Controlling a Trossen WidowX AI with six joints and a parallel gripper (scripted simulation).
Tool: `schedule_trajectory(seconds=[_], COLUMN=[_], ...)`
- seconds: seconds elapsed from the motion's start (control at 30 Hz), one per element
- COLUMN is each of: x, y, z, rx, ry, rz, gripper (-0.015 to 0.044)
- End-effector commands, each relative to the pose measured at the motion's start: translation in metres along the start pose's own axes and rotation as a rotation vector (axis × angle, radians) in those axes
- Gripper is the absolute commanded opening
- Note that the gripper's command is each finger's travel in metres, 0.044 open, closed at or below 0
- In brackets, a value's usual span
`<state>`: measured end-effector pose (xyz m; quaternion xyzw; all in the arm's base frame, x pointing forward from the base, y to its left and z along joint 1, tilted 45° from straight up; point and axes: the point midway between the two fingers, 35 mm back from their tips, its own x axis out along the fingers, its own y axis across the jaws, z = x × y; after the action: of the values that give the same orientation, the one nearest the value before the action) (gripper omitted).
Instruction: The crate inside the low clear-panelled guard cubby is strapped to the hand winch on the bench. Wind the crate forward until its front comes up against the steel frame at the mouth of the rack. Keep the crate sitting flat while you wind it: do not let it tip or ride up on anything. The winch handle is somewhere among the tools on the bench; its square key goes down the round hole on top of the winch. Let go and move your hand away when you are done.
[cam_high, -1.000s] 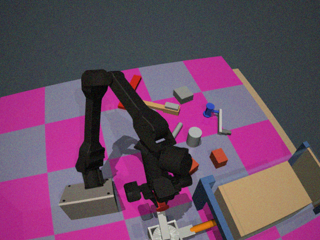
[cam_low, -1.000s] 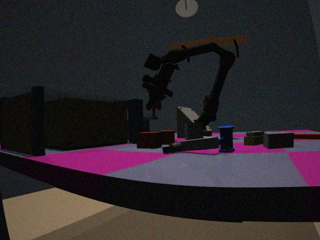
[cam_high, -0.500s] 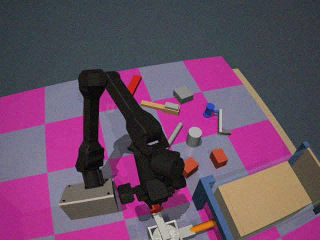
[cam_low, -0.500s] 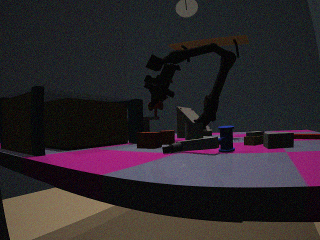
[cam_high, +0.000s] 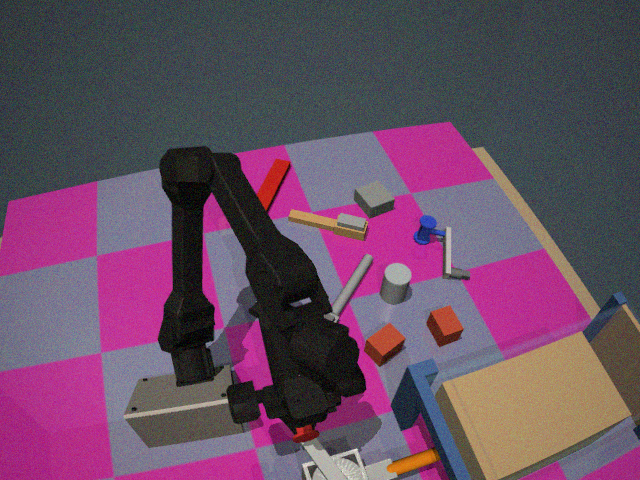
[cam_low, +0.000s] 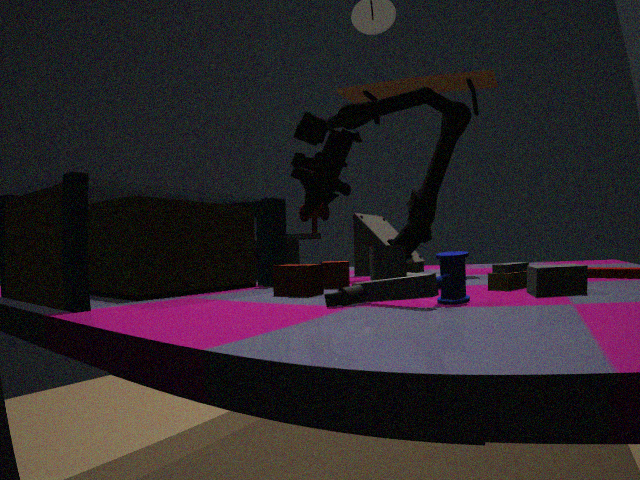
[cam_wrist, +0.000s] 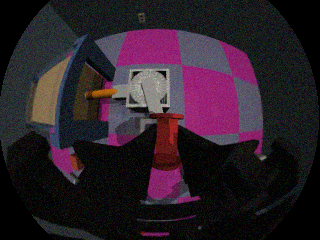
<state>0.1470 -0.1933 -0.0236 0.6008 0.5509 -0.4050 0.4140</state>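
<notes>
My gripper (cam_high: 306, 428) (cam_low: 314, 210) (cam_wrist: 165, 127) is shut on the red knob of the winch handle. The handle's pale arm (cam_high: 319, 458) (cam_wrist: 151, 98) runs from the knob to the top middle of the white winch (cam_wrist: 131, 97), so the key end is hidden. An orange strap piece (cam_high: 413, 461) (cam_wrist: 101, 93) runs from the winch through the blue frame (cam_high: 438, 423) (cam_wrist: 69, 95). The tan crate (cam_high: 532, 408) (cam_wrist: 50, 95) sits flat in the cubby, its front close behind the frame; whether they touch I cannot tell.
Two orange blocks (cam_high: 385, 344) (cam_high: 445, 325) and a grey cylinder (cam_high: 396, 284) stand near the cubby. A blue-knobbed crank (cam_high: 448, 253), a grey rod (cam_high: 354, 284), a brush (cam_high: 312, 219), a grey block (cam_high: 373, 199) and a red bar (cam_high: 273, 183) lie farther back.
</notes>
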Motion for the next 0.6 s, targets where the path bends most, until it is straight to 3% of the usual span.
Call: schedule_trajectory(seconds=[0.0,0.57], x=[0.012,0.017], y=[-0.017,-0.036], z=[0.006,0.02], rx=[0.016,0.016], ry=[-0.001,-0.002], rz=[-0.044,-0.045], gripper=[0.0,0.0])
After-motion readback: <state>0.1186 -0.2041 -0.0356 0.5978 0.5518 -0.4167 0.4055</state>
